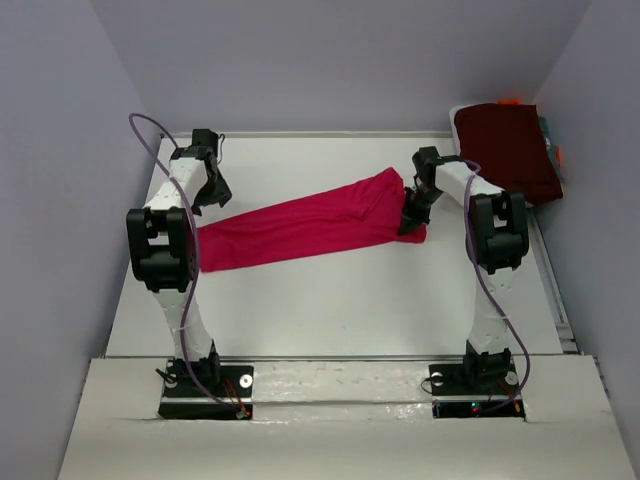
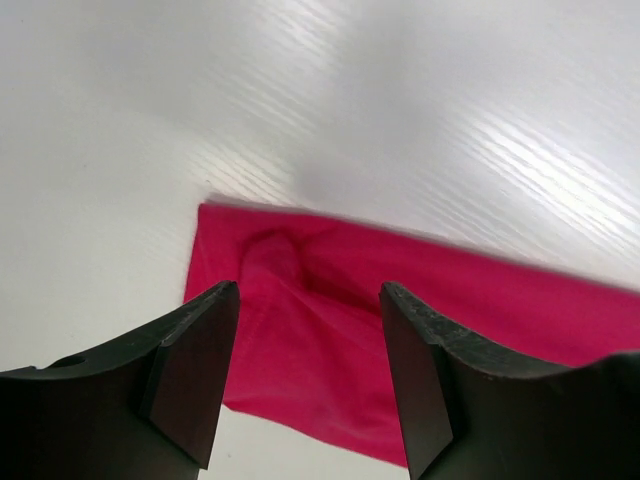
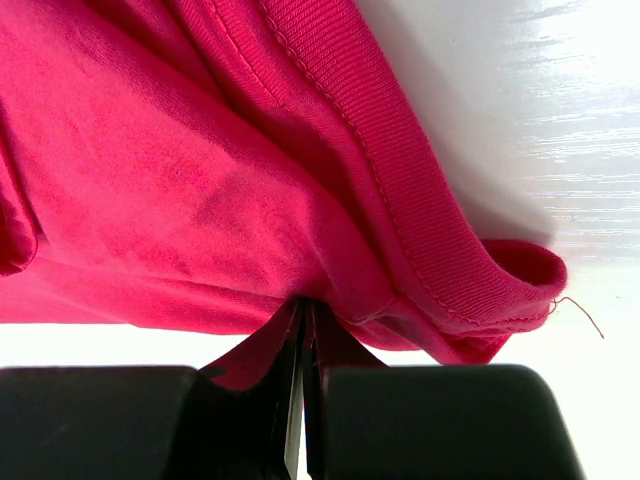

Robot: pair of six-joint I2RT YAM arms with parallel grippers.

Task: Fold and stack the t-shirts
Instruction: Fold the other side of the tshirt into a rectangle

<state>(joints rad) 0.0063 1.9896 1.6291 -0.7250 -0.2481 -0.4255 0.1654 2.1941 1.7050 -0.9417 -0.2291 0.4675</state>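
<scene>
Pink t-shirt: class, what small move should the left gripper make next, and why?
Probably lower the open left gripper onto the pink t-shirt and close: it hovers over one end holding nothing, while the right gripper pinches the other.

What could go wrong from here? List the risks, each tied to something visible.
1. The right fingers are shut on only a small tuck of the pink t-shirt near its ribbed edge, so it may slip out when lifted.
2. The left fingers hang open above the shirt's other end, holding nothing. A pull from the right alone would likely drag and bunch it.
3. The shirt lies as a narrow bunched strip, so a fold may come out crooked.
</scene>
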